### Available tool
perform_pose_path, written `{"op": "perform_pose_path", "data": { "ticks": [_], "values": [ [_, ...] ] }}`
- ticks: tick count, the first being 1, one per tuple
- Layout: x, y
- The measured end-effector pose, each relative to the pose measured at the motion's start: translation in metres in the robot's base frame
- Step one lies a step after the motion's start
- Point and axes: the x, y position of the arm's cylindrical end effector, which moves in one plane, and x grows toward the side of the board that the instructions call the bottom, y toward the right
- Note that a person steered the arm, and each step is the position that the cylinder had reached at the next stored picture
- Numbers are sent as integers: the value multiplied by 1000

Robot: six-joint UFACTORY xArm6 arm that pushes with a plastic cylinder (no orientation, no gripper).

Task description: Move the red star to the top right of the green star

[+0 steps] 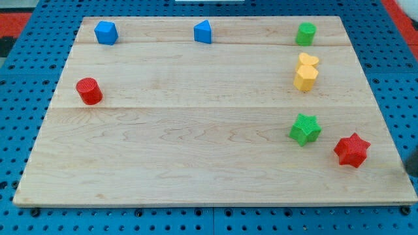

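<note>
The red star (352,150) lies near the board's right edge, just below and to the right of the green star (305,128), with a small gap between them. A dark blurred piece of my rod shows at the view's right edge, and my tip (410,175) is to the right of the red star and slightly lower, not touching it. The rest of the rod is cut off by the frame.
A yellow heart (308,61) and a yellow hexagon (305,78) touch each other above the green star. A green cylinder (305,33) is at the top right. Two blue blocks (106,32) (203,31) sit along the top. A red cylinder (89,91) is at the left. The wooden board (196,163) lies on a blue pegboard.
</note>
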Motion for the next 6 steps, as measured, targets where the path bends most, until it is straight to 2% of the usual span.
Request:
{"op": "perform_pose_path", "data": {
  "ticks": [1, 2, 3, 5, 6],
  "values": [
    [15, -24],
    [5, -66],
    [-26, -82],
    [-62, -102],
    [-37, -74]
  ]
}}
